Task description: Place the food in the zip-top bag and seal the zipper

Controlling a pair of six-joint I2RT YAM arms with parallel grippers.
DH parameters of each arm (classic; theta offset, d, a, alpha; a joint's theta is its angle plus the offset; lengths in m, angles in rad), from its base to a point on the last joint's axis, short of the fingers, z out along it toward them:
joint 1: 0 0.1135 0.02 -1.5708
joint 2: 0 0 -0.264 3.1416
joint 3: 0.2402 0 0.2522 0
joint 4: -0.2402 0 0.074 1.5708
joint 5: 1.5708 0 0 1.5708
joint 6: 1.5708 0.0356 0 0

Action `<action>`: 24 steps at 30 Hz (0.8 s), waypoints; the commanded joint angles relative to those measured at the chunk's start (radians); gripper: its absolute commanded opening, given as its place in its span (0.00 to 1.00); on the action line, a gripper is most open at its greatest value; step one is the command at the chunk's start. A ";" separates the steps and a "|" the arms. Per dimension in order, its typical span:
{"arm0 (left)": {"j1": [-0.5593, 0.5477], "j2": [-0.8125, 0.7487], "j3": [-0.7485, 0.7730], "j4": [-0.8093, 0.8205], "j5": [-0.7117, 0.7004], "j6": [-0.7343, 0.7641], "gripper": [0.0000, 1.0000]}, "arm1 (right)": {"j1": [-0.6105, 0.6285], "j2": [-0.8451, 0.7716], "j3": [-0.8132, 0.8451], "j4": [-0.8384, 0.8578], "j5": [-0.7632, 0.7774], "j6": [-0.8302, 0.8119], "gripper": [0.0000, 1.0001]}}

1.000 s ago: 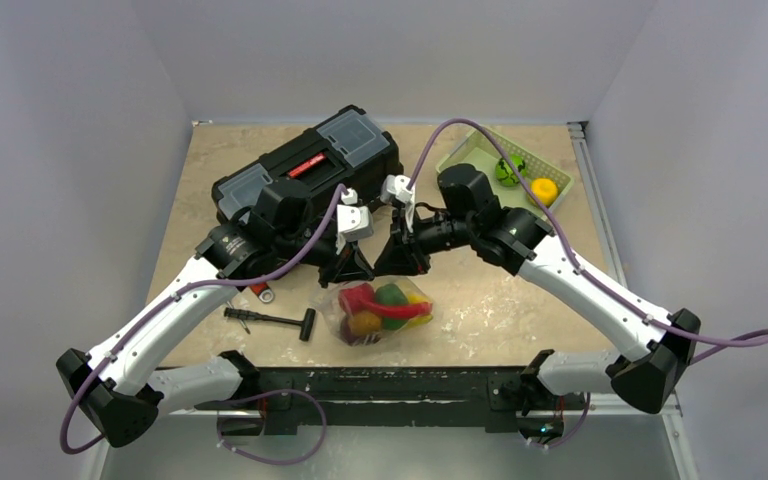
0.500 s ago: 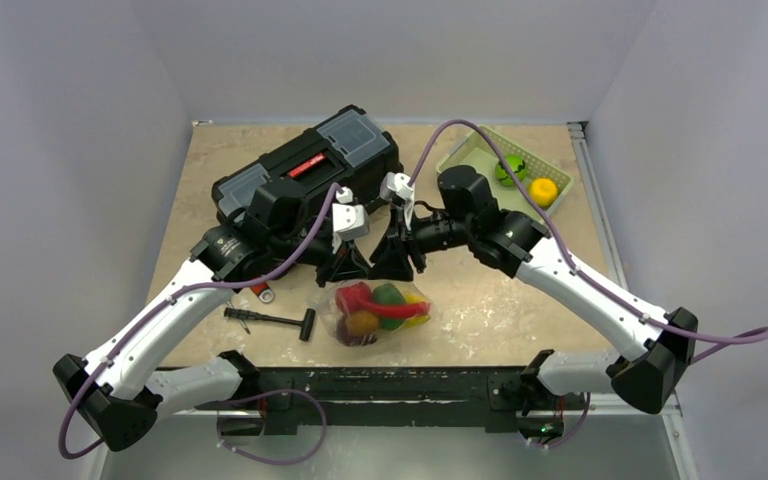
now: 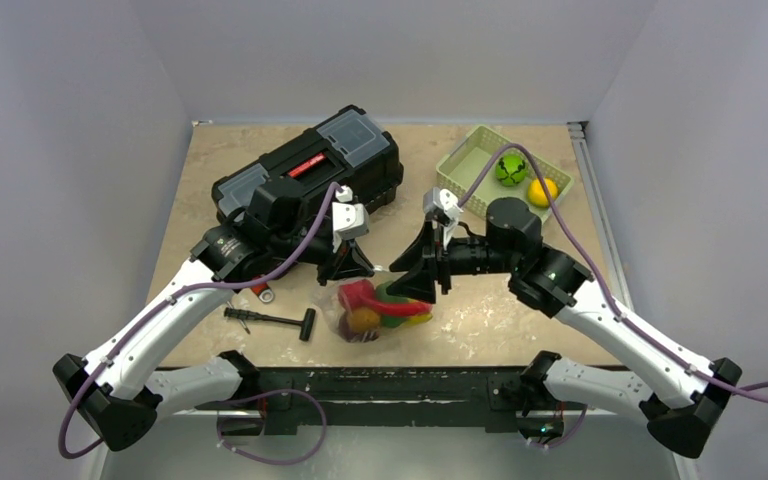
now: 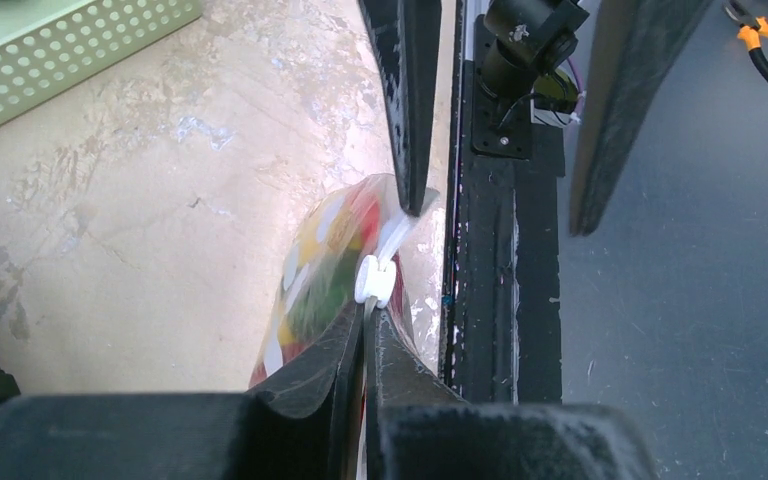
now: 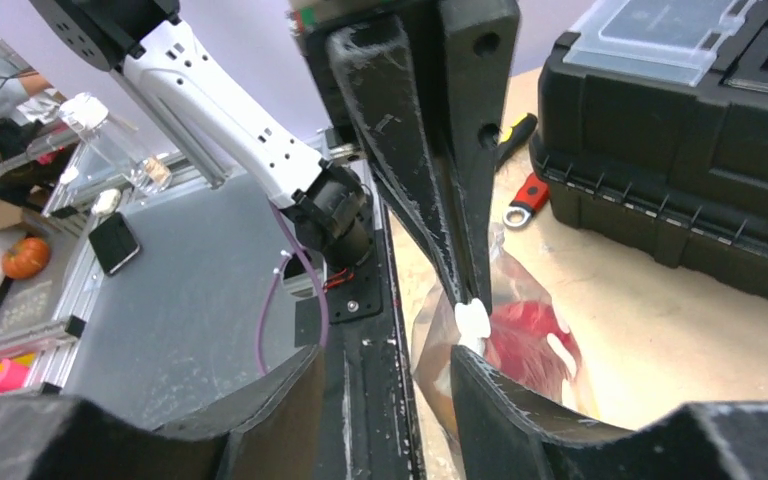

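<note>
Two arms work a zip-top bag [image 3: 385, 312] near the front edge of the bench [image 3: 500, 310]. The left end effector [image 4: 366, 318] is clamped tight on the bag's mouth just behind a small white tab [image 4: 375, 280] on the zipper [image 4: 392, 240]. The right end effector [image 5: 382, 370] stands close by and holds nothing, with one finger touching the mouth edge in the left wrist view. The food [image 3: 360, 298] shows through the dotted film as red, green, yellow and orange pieces. The likeliest trouble is sealing too soon: a green toy [image 3: 510, 168] and a yellow toy [image 3: 543, 190] lie in the pale green basket [image 3: 465, 165], well apart from the bag, and a closed zipper would shut them out. The single pinch on slick film could also slip, and a loaded bag this near the edge might tip or roll off. If the right fingers close on film rather than on the strip, they could crumple the mouth and leave a gap. Whether the strip is pressed shut along its length cannot be told. The count is two arms, one bag, one basket holding two toys, one black toolbox [image 3: 305, 170], one black-handled tool [image 3: 272, 320] and one red-handled tool [image 3: 264, 292] partly hidden under the left arm. At least four pieces are in the bag, though overlap blurs the number.
</note>
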 commanded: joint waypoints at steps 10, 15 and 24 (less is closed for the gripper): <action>0.004 0.000 0.022 0.060 0.052 -0.016 0.00 | -0.001 0.053 -0.003 0.110 0.062 -0.050 0.40; 0.004 0.007 0.026 0.057 0.056 -0.014 0.00 | 0.001 0.058 0.062 -0.065 0.129 -0.213 0.29; 0.004 0.010 0.027 0.052 0.059 -0.014 0.00 | 0.001 0.071 0.088 -0.110 0.087 -0.261 0.09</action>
